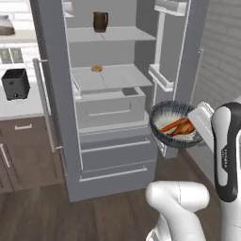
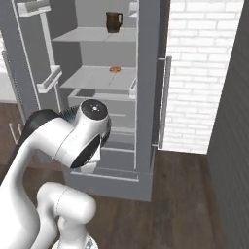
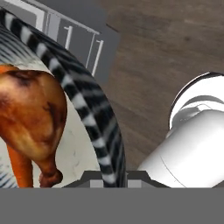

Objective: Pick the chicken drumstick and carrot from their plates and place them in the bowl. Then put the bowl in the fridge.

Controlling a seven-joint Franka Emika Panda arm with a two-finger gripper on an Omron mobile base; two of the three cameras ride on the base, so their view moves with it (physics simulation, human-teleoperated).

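Note:
The dark ribbed bowl (image 1: pixel 162 128) hangs in the air in front of the open fridge (image 1: pixel 110 77), level with its lower drawers. My gripper (image 1: pixel 192 117) is shut on the bowl's right rim. Inside the bowl lie the orange carrot (image 1: pixel 172 125) and the reddish-brown chicken drumstick (image 1: pixel 184 128), side by side. In the hand view the striped bowl rim (image 3: pixel 83 105) runs down between my gripper (image 3: pixel 111 179) fingertips, with the drumstick (image 3: pixel 30 116) and the carrot (image 3: pixel 21 168) close on the left. The plates are out of view.
The fridge door (image 1: pixel 186 52) stands open on the right with door bins. A dark mug (image 1: pixel 100 21) sits on the upper shelf, a small brown round item (image 1: pixel 96 68) on the middle shelf. One drawer (image 1: pixel 110 106) is pulled out. A black toaster (image 1: pixel 15 84) stands on the left counter.

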